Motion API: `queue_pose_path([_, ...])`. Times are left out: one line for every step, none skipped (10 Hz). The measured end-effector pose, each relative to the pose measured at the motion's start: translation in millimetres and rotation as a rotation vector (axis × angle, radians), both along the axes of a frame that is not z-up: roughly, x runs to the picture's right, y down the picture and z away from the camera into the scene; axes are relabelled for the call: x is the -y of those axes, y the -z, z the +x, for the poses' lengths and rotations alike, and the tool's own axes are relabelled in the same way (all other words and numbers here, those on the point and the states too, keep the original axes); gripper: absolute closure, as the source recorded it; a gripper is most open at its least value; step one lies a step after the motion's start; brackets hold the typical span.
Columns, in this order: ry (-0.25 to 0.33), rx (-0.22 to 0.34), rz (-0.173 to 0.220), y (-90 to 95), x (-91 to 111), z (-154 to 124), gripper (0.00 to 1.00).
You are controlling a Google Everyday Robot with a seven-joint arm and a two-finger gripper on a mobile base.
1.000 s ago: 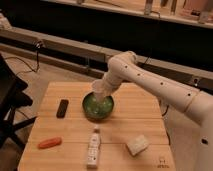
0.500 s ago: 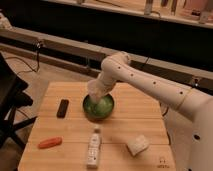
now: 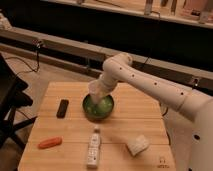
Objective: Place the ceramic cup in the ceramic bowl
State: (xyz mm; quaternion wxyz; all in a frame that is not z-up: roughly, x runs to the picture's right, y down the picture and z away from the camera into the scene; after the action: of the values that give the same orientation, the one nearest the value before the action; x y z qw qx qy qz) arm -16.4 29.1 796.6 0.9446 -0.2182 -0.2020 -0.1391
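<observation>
The green ceramic bowl [image 3: 101, 108] sits near the middle of the wooden table [image 3: 140, 107]. My gripper [image 3: 100, 93] at the end of the white arm [image 3: 145, 82] reaches in from the right. It hangs over the bowl's left half. It is part open at the white ceramic cup [image 3: 95, 90], which is tilted just above the bowl's rim. The fingers are hard to make out below the wrist.
A black remote [image 3: 62, 108] lies left of the bowl. An orange carrot [image 3: 50, 143] is at the front left. A white labelled bottle [image 3: 93, 146] lies in front of the bowl, with a pale block [image 3: 137, 145] to its right. A black chair [image 3: 10, 100] stands left of the table.
The arm's upper joint swung slightly left, then back right. The gripper has stayed over the bowl's left side, sinking only a little.
</observation>
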Motion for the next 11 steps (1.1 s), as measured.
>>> queue_pose_path([-0.001, -0.002, 0.000, -1.0, -0.1, 4.8, 0.88])
queue_pose_path([0.001, -0.001, 0.002, -2.0, -0.4, 12.8, 0.96])
queue_pose_path([-0.003, -0.003, 0.002, -2.1, -0.2, 19.6, 0.95])
queue_pose_path([0.000, -0.001, 0.002, -2.4, -0.5, 17.8, 0.88])
queue_pose_path([-0.001, -0.002, 0.001, -3.0, -0.5, 12.0, 0.79])
queue_pose_path([-0.002, -0.002, 0.000, -3.5, -0.4, 1.1, 0.67])
queue_pose_path([-0.003, -0.002, 0.001, -3.8, 0.0, -1.3, 0.59])
queue_pose_path([-0.005, -0.003, 0.001, -5.2, -0.6, 4.4, 0.59])
queue_pose_path([-0.003, -0.003, 0.003, -6.5, -1.1, 11.4, 0.65])
queue_pose_path([-0.003, -0.005, 0.003, -8.0, -2.1, 17.2, 0.75])
queue_pose_path([-0.001, -0.005, 0.004, -9.0, -2.9, 16.1, 0.78])
